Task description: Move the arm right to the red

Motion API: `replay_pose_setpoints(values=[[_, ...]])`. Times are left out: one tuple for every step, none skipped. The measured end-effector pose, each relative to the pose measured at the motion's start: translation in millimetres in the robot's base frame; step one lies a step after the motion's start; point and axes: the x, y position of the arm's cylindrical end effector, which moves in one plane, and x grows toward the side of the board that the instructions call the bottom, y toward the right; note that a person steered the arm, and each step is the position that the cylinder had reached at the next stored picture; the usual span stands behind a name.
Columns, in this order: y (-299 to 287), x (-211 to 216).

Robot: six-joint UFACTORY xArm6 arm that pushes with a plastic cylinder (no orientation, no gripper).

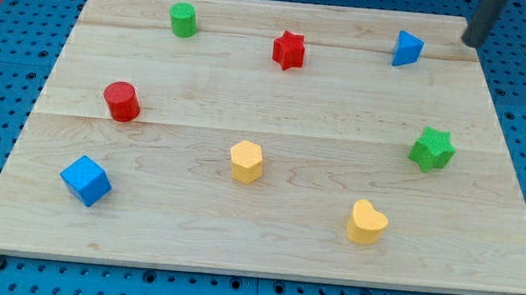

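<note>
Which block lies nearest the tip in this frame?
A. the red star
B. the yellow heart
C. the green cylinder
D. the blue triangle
D. My tip is at the board's top right corner, and the blue triangle sits just to its left in the view, not touching; the red star is farther left.

Bright, even light falls from overhead on my feed; the wooden bench [270,177] shows only a soft sheen, no hard glare. Each block throws a small, faint shadow right at its base. The dark rod [485,19] at the view's top right looks slightly blurred.
</note>
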Motion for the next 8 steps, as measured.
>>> replay_pose_setpoints(values=[[-8, 1], [-8, 2], [12, 6], [19, 26], [19, 55], [19, 60], [15, 60], [-19, 60]])
